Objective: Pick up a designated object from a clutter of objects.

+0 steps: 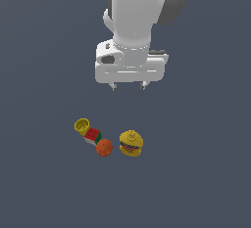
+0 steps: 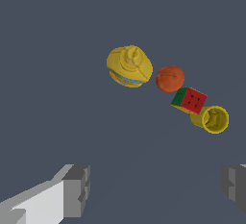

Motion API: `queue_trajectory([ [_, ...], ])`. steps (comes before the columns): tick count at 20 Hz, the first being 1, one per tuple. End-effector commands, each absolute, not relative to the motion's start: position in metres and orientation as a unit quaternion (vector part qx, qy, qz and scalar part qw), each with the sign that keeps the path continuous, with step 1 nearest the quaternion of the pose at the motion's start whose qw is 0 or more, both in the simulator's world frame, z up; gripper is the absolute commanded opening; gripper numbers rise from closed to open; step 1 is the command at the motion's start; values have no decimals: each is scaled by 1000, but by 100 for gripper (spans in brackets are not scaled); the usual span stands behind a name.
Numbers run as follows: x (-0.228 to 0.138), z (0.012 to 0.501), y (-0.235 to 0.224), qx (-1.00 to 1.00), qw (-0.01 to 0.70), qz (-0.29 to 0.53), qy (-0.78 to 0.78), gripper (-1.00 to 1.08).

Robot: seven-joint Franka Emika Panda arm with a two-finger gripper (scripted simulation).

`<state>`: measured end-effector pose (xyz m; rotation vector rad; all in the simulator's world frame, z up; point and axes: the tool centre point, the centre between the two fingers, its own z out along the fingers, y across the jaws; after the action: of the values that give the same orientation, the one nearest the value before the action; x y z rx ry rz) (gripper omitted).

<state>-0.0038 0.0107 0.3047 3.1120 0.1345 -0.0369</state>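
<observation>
My gripper (image 1: 128, 86) hangs high above the objects with its fingers spread wide, and it holds nothing. The orange ball (image 1: 104, 148) that I must pick up lies on the dark floor (image 1: 206, 173), below the gripper and a little toward the exterior view's left. It touches the red and green cube (image 1: 92, 135) or is just beside it; I cannot tell which. The yellow cup (image 1: 82, 125) stands upright at the far end of the cube. The mustard bottle (image 1: 131, 143) stands near the ball on its other side, with a small gap between them.

I judge that the task is only at its start: nothing is grasped or lifted yet. Lining up over the ball, the descent, the closing and the lift are all left. The arm points straight down, the wrist vertical.
</observation>
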Motion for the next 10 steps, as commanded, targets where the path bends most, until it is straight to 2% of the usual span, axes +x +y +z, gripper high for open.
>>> queue_trajectory([
  [1,-4,305,11,999,13,-12,43,100],
  [10,-1,308,22,998,12,-15,60,100],
])
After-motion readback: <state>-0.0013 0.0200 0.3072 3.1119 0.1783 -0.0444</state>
